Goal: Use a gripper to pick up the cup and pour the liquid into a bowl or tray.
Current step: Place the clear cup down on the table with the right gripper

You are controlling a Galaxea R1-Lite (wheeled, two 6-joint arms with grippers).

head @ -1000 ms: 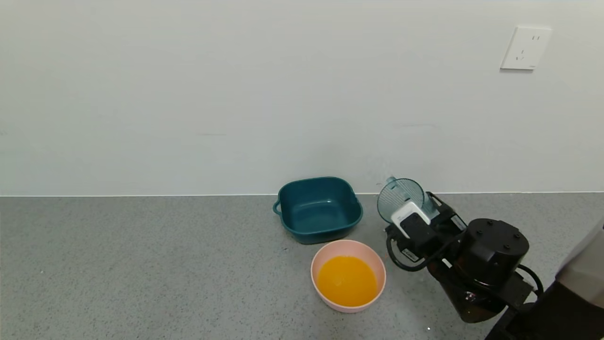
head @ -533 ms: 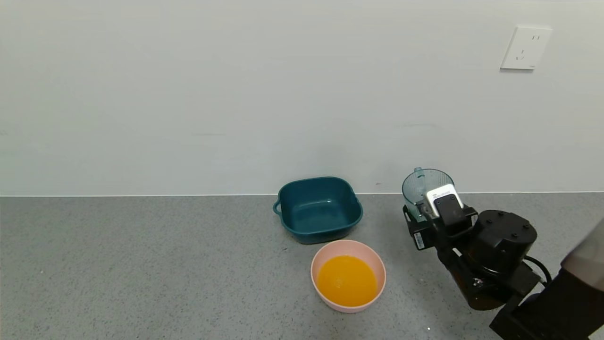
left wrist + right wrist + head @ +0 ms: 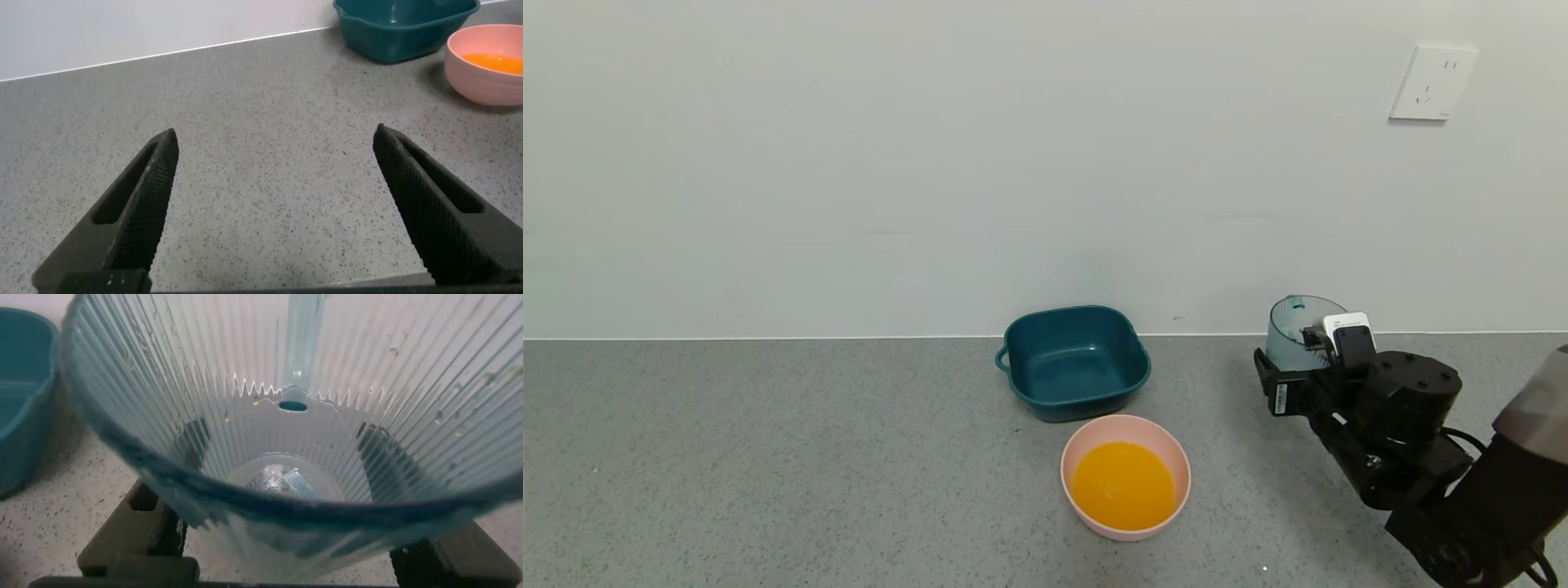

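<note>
My right gripper [image 3: 1298,371] is shut on the translucent blue-green cup [image 3: 1292,331] and holds it nearly upright at the right, near the wall. In the right wrist view the cup [image 3: 286,449] fills the picture, ribbed and empty, with dark fingers [image 3: 192,441] on both sides of it. The pale pink bowl [image 3: 1086,437] sits in front of the teal basin and holds the orange liquid [image 3: 1124,484]. My left gripper [image 3: 274,143] is open and empty over bare counter, far from the bowl [image 3: 482,82].
A dark teal square basin [image 3: 1074,363] stands empty behind the pink bowl, near the wall; it also shows in the left wrist view [image 3: 404,28]. A white wall socket [image 3: 1432,82] is at upper right. The grey speckled counter [image 3: 768,457] stretches to the left.
My right gripper has carried the cup to the right, away from the bowl, and turned it from tilted to nearly upright. The bowl and basin have not moved.
</note>
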